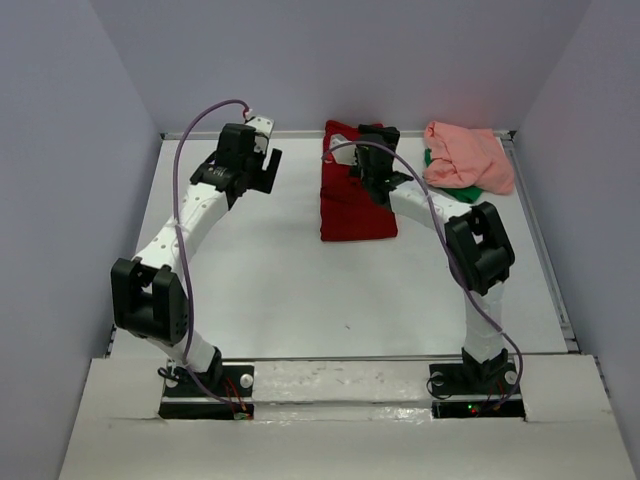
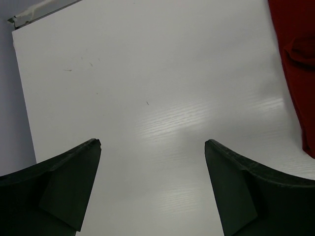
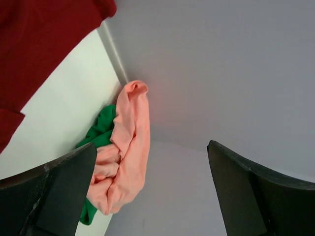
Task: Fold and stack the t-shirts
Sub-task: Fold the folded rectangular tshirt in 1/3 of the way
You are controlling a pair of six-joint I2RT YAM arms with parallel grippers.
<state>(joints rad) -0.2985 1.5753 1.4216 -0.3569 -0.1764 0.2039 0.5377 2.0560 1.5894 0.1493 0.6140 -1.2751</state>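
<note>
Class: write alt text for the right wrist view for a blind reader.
A crumpled salmon pink t-shirt lies over green fabric against the grey wall, framed by the open right gripper. A dark red t-shirt fills the upper left.

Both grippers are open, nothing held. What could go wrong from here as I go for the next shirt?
1. The salmon pink shirt lies bunched over the green fabric in the far right corner by the wall; a pinch there may lift both or strike the wall.
2. The right gripper hangs above the dark red shirt, its cable looping nearby; swinging away might snag and rumple it.
</note>
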